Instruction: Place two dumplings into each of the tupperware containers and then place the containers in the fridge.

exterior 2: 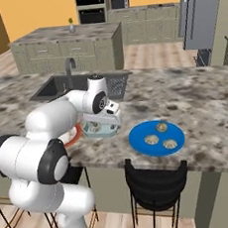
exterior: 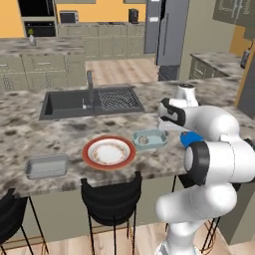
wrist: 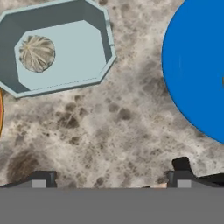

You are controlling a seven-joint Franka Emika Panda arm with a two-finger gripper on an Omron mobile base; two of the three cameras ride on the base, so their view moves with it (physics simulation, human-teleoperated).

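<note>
Fingertips (wrist: 43,178) of your pincer (wrist: 111,179) rise at the bottom of the hand view, spread as wide as they go with nothing between them, and under them lies bare marbled desk (wrist: 109,127). You are holding no dumpling.

Judging by how things lie, you are in the filling step: the near container (wrist: 59,46) holds one dumpling (wrist: 37,53) and needs a second. From the pincer, that tray sits ahead and to the left in the hand view, well clear of the fingertips; the dumpling rests toward its left end, leaving open floor on the right side of the tray.

Your supply is on the blue disc (wrist: 197,65), ahead and to the right of the pincer. In the right base view it carries three dumplings (exterior 2: 161,127), and it lies just beyond the arm's wrist, beside the near container.

The other container (exterior: 46,166) stands far off to the left in the left base view, past the red-rimmed plate (exterior: 108,152), and looks empty, though its inside is hard to read from this angle. The fridge (exterior: 172,37) stands across the room, behind the desk; that step is a long way off.

Your next move, as I judge it, is to swing right over the blue disc, centre one dumpling between the fingers, descend and close gently. These lumps are small and rounded, so a skewed approach could nudge one aside or into its neighbours.
</note>
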